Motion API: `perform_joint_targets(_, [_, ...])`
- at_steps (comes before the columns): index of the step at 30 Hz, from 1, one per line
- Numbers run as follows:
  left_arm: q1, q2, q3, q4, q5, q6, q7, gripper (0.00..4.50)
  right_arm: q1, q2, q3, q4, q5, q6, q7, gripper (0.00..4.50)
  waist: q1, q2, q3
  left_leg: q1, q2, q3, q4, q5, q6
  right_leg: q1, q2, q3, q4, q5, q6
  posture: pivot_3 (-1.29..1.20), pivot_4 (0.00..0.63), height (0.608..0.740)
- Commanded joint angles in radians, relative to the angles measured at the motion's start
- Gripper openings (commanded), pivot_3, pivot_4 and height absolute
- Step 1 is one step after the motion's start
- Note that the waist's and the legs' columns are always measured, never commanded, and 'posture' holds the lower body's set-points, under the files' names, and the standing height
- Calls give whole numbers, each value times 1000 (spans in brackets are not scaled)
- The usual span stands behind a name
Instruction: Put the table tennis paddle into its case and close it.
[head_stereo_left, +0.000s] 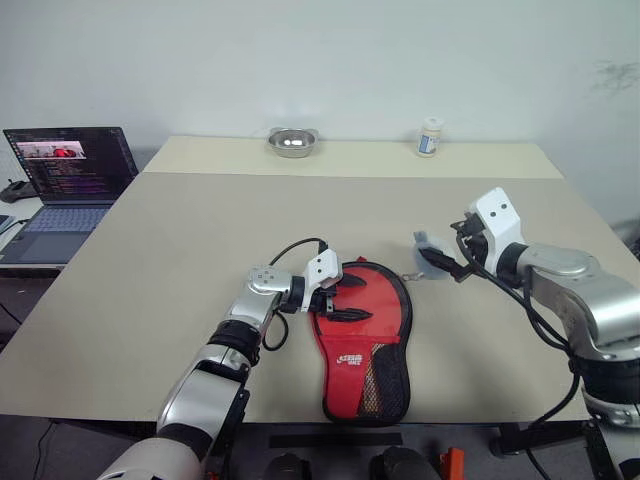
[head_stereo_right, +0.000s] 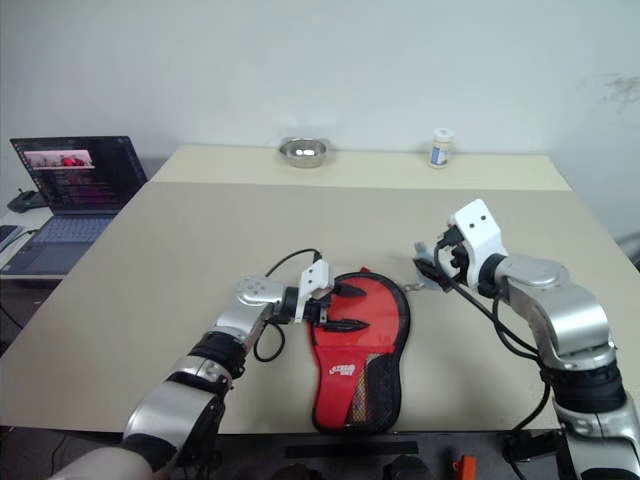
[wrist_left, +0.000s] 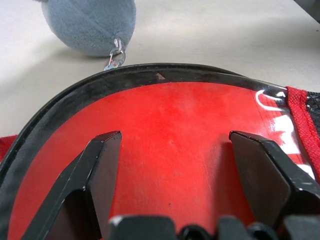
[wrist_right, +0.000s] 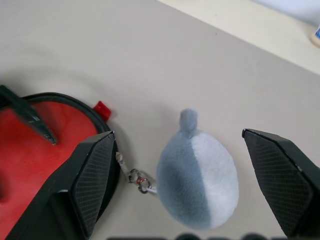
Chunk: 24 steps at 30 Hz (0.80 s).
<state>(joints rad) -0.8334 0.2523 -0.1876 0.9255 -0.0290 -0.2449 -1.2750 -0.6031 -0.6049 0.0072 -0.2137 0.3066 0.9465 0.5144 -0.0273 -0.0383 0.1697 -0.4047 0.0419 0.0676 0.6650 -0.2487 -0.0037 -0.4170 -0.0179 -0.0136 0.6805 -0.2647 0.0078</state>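
A white logo is showing on the lower red face of the case (head_stereo_left: 362, 340), just left of the black mesh, but its letters are too small to read. Lines of text are glowing on the laptop screen (head_stereo_left: 72, 163), none legible, and the small bottle's label (head_stereo_left: 429, 143) is likewise unreadable.

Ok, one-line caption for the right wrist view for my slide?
Open right gripper hovering over a grey-and-white plush charm clipped beside the red case on the beige table.
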Motion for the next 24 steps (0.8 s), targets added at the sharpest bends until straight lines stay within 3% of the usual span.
perform_joint_targets(1, [22,-15,-33,67,44,-15,11,3728,-45,29,22,88,-33,-67,-8,4500,0,0,0,2,0,0,0,0,0,2,0,0,0,0,0,0,150,740])
perform_joint_targets(9, [12,-36,-41,104,54,-28,16,3728,-76,85,95,356,-112,-199,13,4500,3,2,-2,6,0,0,0,0,0,7,0,0,-1,0,0,0,150,740])
perform_joint_targets(16, [19,-45,-51,122,68,-42,22,3728,-93,146,54,426,-123,-198,-31,4500,3,4,-6,6,0,0,0,0,0,7,-1,-1,-1,0,0,0,150,740])
perform_joint_targets(19, [20,-50,-52,137,76,-42,31,3755,-95,157,39,413,-132,-175,-56,3868,4,6,-8,7,0,-1,0,0,0,8,-1,-1,-1,0,0,0,150,740])
perform_joint_targets(24, [15,-59,-58,182,98,-54,72,3755,-70,140,60,404,-172,-184,-70,2031,6,8,-16,7,-1,-1,0,0,0,9,-1,-1,-2,0,1,0,150,740])
